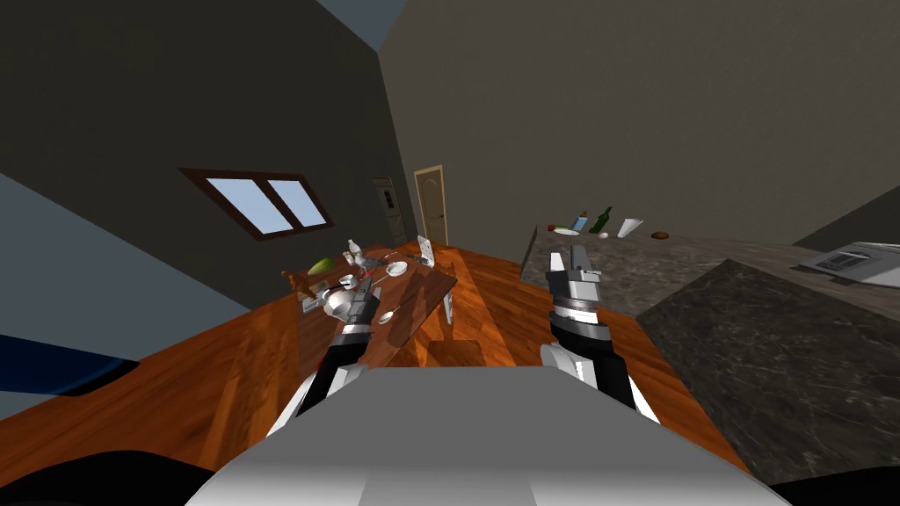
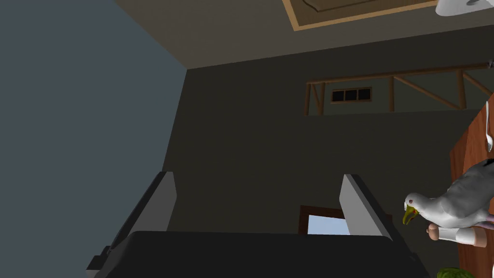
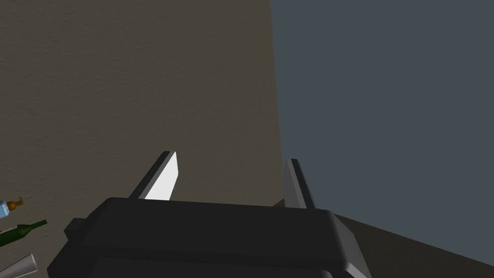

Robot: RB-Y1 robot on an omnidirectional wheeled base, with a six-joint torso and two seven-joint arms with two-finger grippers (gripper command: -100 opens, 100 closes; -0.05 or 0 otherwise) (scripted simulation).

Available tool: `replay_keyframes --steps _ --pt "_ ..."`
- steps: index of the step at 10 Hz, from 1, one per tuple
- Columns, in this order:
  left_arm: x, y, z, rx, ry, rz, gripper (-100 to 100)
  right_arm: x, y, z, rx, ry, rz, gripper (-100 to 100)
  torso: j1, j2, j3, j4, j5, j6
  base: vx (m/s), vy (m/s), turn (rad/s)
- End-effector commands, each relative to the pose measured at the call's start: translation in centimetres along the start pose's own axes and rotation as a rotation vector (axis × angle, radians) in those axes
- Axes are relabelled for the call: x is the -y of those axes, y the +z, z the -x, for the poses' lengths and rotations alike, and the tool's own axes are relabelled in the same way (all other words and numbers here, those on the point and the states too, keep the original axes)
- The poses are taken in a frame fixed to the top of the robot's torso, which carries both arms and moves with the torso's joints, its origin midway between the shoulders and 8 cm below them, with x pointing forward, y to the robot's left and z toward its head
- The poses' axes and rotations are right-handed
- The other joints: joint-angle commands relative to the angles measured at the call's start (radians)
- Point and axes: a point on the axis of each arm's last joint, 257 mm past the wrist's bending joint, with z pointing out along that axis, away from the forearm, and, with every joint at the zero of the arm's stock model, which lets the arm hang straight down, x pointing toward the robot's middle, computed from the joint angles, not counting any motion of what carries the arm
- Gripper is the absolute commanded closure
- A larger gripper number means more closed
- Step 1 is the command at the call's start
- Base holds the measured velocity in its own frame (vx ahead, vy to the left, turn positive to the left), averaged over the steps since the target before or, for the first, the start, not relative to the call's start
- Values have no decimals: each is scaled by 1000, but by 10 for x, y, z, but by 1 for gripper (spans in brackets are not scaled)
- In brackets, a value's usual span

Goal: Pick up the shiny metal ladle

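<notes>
A small shiny ladle (image 1: pixel 388 314) lies on the brown wooden table (image 1: pixel 426 299), bowl toward me and handle pointing away. My left gripper (image 1: pixel 350 283) hovers over the table's left part, a little left of the ladle and apart from it. In the left wrist view its fingers (image 2: pixel 359 202) stand open with nothing between them. A grey and white gull figure (image 2: pixel 451 205) sits just beside one finger, and a thin pale utensil (image 2: pixel 488 132) lies on the table's edge beyond it. My right gripper (image 1: pixel 567 259) is raised to the right of the table, open and empty.
The table also carries the gull (image 1: pixel 356 256), a white dish (image 1: pixel 397 268), a green fruit (image 1: pixel 320 265) and several small items. A dark stone counter (image 1: pixel 747 343) with bottles (image 1: pixel 601 220) runs along my right. A shut door (image 1: pixel 431 204) stands in the far wall.
</notes>
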Motion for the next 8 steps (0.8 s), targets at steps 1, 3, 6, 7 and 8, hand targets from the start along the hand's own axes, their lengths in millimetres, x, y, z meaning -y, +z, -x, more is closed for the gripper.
replay_keyframes --steps 1,3,6,7,8 --pt "-31 -4 6 -15 -34 88 -100 0 0 0 0 0 0 0 0 0 0 0 0 0 -25 14 -76" --pt "-52 -8 12 -19 -56 154 -100 0 0 0 0 0 0 0 -1 -1 -1 0 0 0 -10 4 -31" --pt "-72 -12 19 -19 -79 217 -100 0 0 0 0 0 0 0 -2 -3 -2 -1 0 0 4 -5 -43" --pt "-92 -18 27 -15 -104 279 -100 0 0 0 0 0 0 0 -2 -3 -2 -1 0 0 12 -14 -69" --pt "-93 -18 27 -15 -103 283 -100 0 0 0 0 0 0 0 -2 -3 -2 -1 0 0 10 -11 -25"
